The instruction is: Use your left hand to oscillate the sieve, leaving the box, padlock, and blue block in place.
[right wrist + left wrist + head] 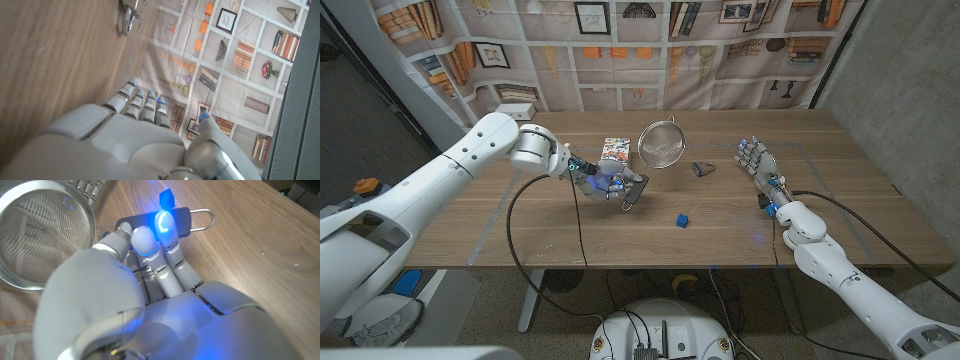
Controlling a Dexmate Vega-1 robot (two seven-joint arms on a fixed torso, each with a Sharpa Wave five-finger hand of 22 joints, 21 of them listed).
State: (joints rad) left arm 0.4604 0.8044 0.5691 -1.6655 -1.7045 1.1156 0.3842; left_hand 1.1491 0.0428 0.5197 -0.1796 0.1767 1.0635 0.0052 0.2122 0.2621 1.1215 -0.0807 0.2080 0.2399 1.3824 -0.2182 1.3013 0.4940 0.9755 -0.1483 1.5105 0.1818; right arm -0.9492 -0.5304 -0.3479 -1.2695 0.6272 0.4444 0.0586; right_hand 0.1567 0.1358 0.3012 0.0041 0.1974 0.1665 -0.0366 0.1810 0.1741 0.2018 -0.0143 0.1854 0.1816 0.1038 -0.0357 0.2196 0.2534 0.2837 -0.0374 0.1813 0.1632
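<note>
Robot lab or test cell: wooden table (520, 225) as workbench, printed bookshelf backdrop (650, 40) hung behind table, bare concrete wall (910, 90) right of table.

In the head view, the left hand (592, 173) covers most of the black handle of the round metal mesh sieve (660, 143), and its fingers are closed around it. The small colourful printed box (614, 149) is partly hidden behind that hand. The small grey metal padlock (703, 168) is too small to read; the right wrist view's edge cuts it off (129, 14). The left wrist view's edge cuts off the sieve's rim (42, 235).
</note>
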